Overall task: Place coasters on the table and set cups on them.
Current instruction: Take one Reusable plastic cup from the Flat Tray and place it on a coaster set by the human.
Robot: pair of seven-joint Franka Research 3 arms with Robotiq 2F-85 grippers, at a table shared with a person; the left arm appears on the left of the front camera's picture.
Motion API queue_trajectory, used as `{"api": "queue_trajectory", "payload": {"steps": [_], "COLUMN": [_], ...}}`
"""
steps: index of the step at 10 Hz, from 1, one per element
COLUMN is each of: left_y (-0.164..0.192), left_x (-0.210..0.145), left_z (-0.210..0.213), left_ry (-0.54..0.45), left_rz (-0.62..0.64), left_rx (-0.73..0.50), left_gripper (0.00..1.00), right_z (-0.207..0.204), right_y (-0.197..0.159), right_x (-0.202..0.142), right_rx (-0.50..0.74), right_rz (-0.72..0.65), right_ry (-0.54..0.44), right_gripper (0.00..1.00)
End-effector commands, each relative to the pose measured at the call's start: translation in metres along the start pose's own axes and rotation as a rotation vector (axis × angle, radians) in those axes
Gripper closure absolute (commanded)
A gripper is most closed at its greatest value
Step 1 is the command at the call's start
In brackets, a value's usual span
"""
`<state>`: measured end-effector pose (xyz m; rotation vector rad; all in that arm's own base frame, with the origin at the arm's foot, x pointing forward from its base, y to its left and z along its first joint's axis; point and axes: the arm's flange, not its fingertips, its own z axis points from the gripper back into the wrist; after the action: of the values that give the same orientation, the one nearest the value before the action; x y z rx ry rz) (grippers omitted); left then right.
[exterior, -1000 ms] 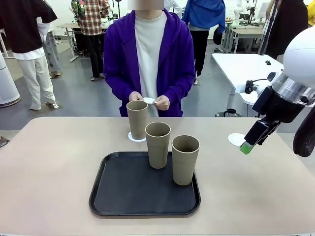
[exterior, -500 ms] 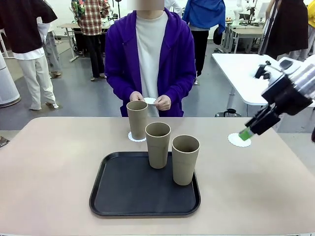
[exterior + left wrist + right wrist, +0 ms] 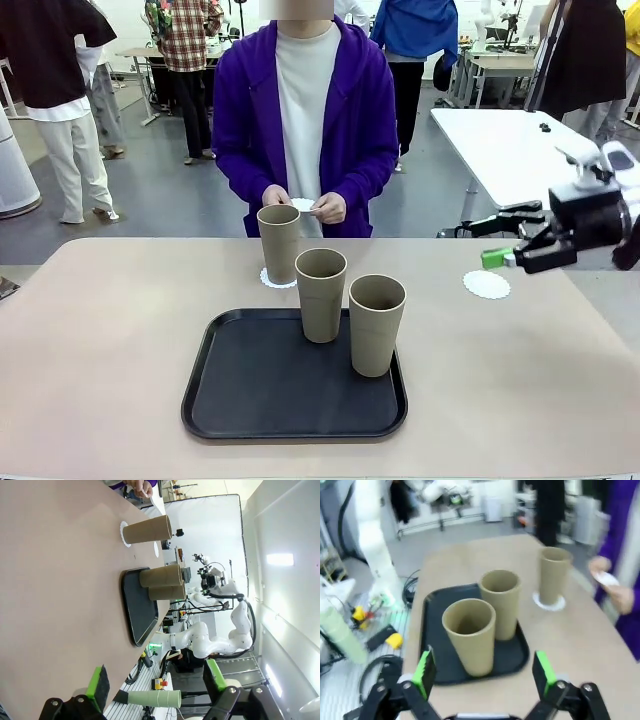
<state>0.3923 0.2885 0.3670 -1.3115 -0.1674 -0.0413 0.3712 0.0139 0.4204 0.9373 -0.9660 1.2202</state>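
One khaki cup (image 3: 279, 243) stands on a white coaster (image 3: 277, 279) on the beige table (image 3: 100, 330), in front of the person. Two more cups (image 3: 320, 294) (image 3: 376, 324) stand on the black tray (image 3: 250, 390). A second coaster (image 3: 486, 284) lies bare at the right. The person's hands hold a third coaster (image 3: 303, 205). My right gripper (image 3: 497, 238) hovers open above the right coaster, level and pointing left. In the right wrist view it (image 3: 483, 672) faces the tray cups (image 3: 469, 635) (image 3: 501, 602). My left gripper (image 3: 156, 680) is open and holds nothing, far from the cups (image 3: 146, 529).
The tray takes up the near middle of the table. A white table (image 3: 490, 140) stands behind at the right, and people stand farther back. Bare tabletop lies to the left and right of the tray.
My right gripper has lifted off the right coaster, moved slightly to the left and swung level. That coaster now lies uncovered. The cups and the person's hands have not moved.
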Motion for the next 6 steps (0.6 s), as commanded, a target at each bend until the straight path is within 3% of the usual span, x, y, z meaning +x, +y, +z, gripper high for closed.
{"api": "queue_trajectory", "payload": {"steps": [1,6], "left_y": [-0.002,-0.002], "left_x": [0.0,0.0], "left_z": [0.002,0.002], "left_ry": [-0.002,-0.002], "left_rz": [0.003,0.003], "left_rx": [0.004,0.004], "left_gripper": [0.0,0.0], "right_z": [-0.03,-0.072], "right_y": [0.01,0.006], "right_x": [-0.062,-0.11], "right_rx": [0.163,0.027], "right_rz": [0.071,0.017], "right_ry": [-0.08,0.09], "right_gripper": [0.0,0.0]}}
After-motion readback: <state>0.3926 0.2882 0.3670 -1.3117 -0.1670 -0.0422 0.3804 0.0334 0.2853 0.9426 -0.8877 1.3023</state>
